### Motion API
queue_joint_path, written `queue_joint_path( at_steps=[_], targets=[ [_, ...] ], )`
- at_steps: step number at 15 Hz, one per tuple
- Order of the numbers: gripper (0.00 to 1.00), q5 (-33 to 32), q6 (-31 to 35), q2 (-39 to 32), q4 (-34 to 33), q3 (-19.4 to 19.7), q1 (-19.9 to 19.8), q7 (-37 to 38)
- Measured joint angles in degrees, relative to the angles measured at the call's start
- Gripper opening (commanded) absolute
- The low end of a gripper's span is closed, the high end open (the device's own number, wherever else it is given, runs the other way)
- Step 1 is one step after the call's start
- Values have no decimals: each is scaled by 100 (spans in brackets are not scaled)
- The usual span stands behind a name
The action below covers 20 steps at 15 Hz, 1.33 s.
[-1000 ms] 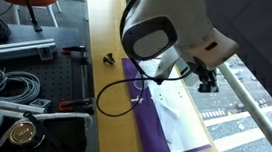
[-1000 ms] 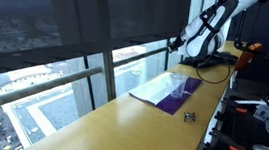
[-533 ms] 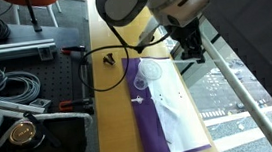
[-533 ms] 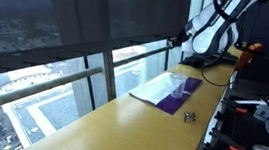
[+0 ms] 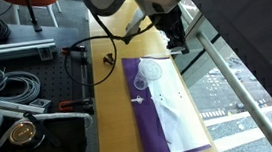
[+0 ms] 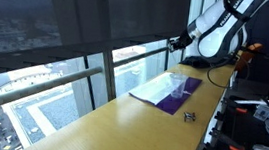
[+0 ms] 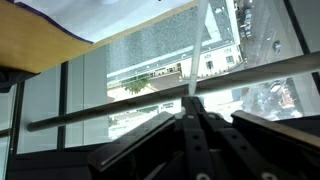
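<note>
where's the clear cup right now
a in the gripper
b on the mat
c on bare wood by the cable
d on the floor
b: in an exterior view the cup rests on the mat, apart from the gripper, which is shut over the table edge by the window.

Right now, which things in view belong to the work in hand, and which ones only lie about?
In hand:
gripper, shut, a thin pale straw in it
purple cloth
white sheet
clear cup

Lying about:
small black clip
black cable
clamp
coiled cables
</note>
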State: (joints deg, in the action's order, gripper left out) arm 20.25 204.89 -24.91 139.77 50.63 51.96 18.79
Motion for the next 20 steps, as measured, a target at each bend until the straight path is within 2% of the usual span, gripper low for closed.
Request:
queue_joint_path(
  at_steps=[7, 13, 14, 20],
  targets=[
    [0, -71, -1, 26, 166, 243, 309, -580],
    [0, -664, -13, 20, 19, 236, 99, -741],
    [0, -668, -13, 20, -63, 99, -79, -854],
    [0, -758, -10, -15, -636, -1331, -1722, -1572]
  ],
)
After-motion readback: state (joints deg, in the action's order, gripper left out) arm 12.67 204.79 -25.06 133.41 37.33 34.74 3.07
